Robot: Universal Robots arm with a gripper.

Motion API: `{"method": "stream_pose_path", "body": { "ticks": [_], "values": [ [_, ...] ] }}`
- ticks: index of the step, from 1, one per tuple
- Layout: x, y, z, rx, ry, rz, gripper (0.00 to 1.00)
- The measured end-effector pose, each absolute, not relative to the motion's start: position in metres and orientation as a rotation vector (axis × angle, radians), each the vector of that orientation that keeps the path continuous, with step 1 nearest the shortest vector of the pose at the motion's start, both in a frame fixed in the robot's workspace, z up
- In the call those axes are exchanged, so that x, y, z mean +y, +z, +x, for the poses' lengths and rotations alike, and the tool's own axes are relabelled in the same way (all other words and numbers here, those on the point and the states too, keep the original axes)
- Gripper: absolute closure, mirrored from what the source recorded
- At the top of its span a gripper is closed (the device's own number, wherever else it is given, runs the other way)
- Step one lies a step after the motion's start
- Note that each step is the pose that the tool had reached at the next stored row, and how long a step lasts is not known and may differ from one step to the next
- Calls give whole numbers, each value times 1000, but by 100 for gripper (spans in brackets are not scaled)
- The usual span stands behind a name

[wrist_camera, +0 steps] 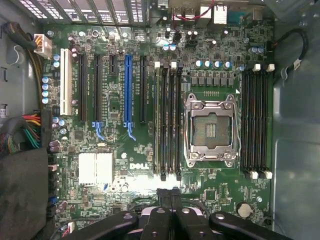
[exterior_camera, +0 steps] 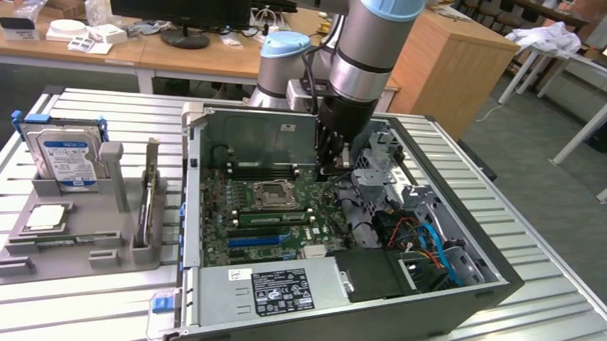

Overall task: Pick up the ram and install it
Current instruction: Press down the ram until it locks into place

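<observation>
A long green ram stick [exterior_camera: 272,217] stands seated in a motherboard slot beside the CPU socket [exterior_camera: 273,192] inside the open computer case. In the wrist view the ram [wrist_camera: 157,120] is the greenish strip in the slot farthest from the socket [wrist_camera: 210,127]. My gripper [exterior_camera: 334,168] hangs inside the case over the right end of the motherboard in the exterior view, to the right of the socket and apart from the ram. Its black fingers [wrist_camera: 161,216] are pressed together, and my gripper [wrist_camera: 170,197] is shut with nothing between them.
A grey tray [exterior_camera: 85,249] at the exterior view's left holds a silver hard drive [exterior_camera: 65,158], an upright dark expansion card [exterior_camera: 150,192] and a CPU chip [exterior_camera: 45,217]. The case walls, the power supply [exterior_camera: 275,291] and coloured cables [exterior_camera: 427,241] hem in the motherboard.
</observation>
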State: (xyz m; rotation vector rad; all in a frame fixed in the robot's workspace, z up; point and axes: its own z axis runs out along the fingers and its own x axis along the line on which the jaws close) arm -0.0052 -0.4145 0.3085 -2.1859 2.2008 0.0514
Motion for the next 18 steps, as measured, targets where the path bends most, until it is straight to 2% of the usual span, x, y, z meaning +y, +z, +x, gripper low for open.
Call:
{"method": "stream_pose_path", "body": {
  "ticks": [18],
  "values": [
    [-414,294,-5,2201,52,-2186,89]
  ]
}}
